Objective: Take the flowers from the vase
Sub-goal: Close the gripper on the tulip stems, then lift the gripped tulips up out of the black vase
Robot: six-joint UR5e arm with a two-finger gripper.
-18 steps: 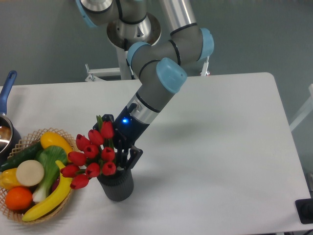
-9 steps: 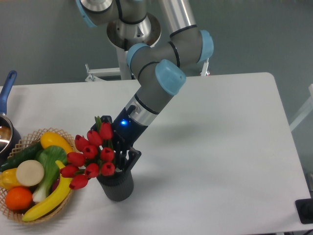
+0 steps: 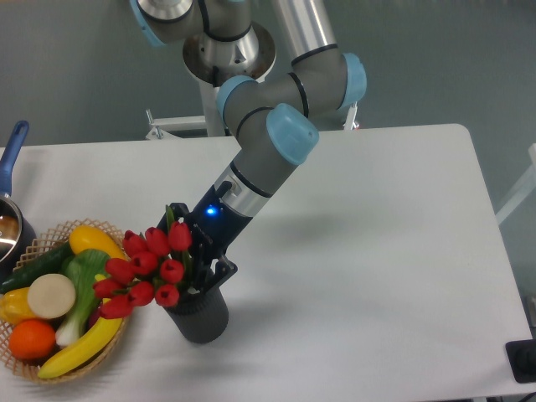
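at the far left edge we see a pan [image 3: 8, 219] with a blue handle, cut off by the frame. next to it stands a round wicker basket [image 3: 48, 239] of woven straw, filled with smooth plastic-looking fruit and vegetables: a curved yellow banana [image 3: 84, 343], a round orange [image 3: 32, 339], a dark green cucumber [image 3: 38, 266] and a pale disc-shaped piece [image 3: 51, 296]. leaning over the right rim of the basket we see the flowers [image 3: 142, 270], a tight bunch of glossy red closed buds, oval in shape, with green leaves and stems behind them. the stems go down into the vase [image 3: 198, 315], a small dark cylinder with a ribbed side that stands upright on the smooth white table [image 3: 377, 276], just beside the basket. the gripper [image 3: 198, 265] is black and comes down at a slant to the mouth of the vase, right against the stems. its fingers sit on both sides of the stems, but we cannot tell whether they really press on them, because the buds and leaves hide this place. above it the grey arm [image 3: 268, 159] with light blue round caps shows a small blue light.
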